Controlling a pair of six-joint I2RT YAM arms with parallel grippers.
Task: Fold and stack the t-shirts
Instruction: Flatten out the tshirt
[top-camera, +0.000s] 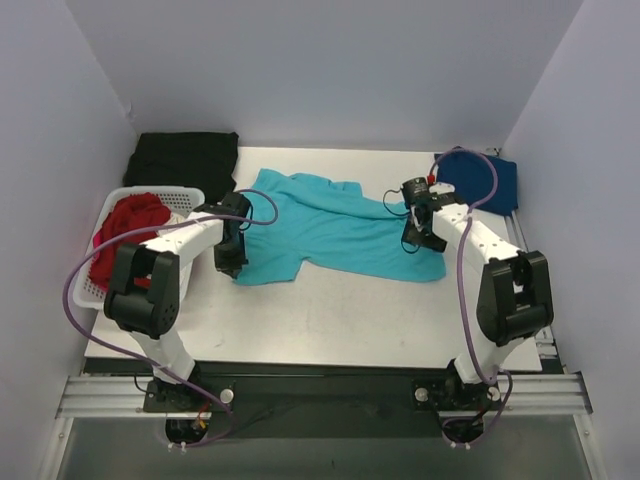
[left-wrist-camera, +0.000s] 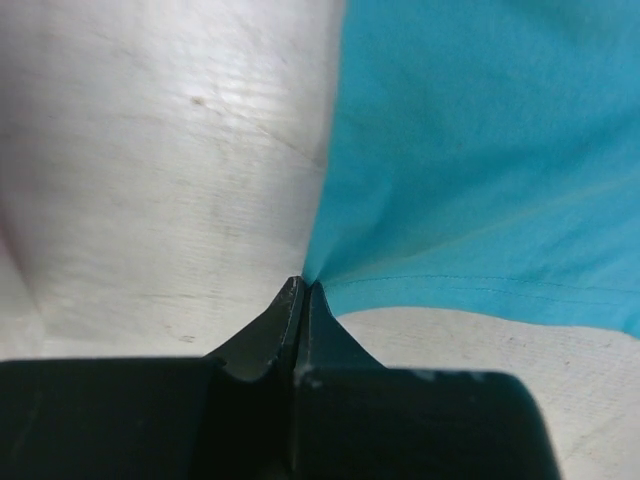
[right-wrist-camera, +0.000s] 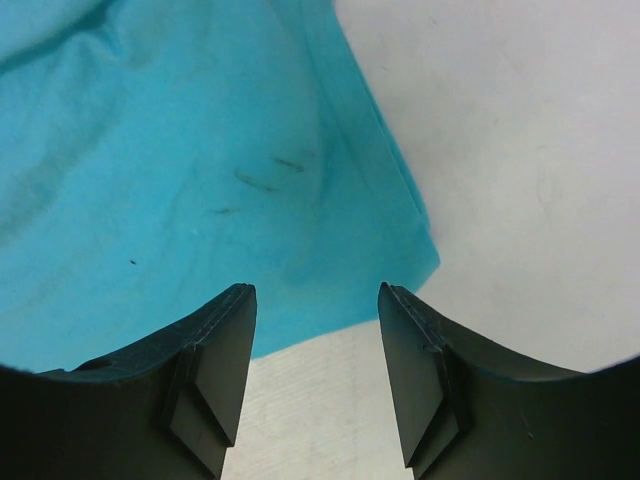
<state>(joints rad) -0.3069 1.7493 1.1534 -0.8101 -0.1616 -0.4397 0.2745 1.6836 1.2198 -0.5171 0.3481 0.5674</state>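
Note:
The turquoise t-shirt (top-camera: 330, 228) lies spread and rumpled across the middle of the table. My left gripper (top-camera: 232, 264) is at its near left corner. In the left wrist view the jaws (left-wrist-camera: 303, 284) are shut, and the turquoise cloth (left-wrist-camera: 480, 150) pulls to a point between the tips. My right gripper (top-camera: 421, 243) hovers over the shirt's near right corner. It is open (right-wrist-camera: 316, 296), with the cloth's hem (right-wrist-camera: 200, 150) just beyond its fingertips. A red t-shirt (top-camera: 128, 228) fills the basket. A navy blue t-shirt (top-camera: 482, 178) sits at the back right.
The white slatted basket (top-camera: 190, 195) stands at the left edge of the table. A black cloth (top-camera: 188, 158) lies at the back left corner. Walls close in the table on three sides. Bare table (top-camera: 340, 315) runs along the near edge in front of the shirt.

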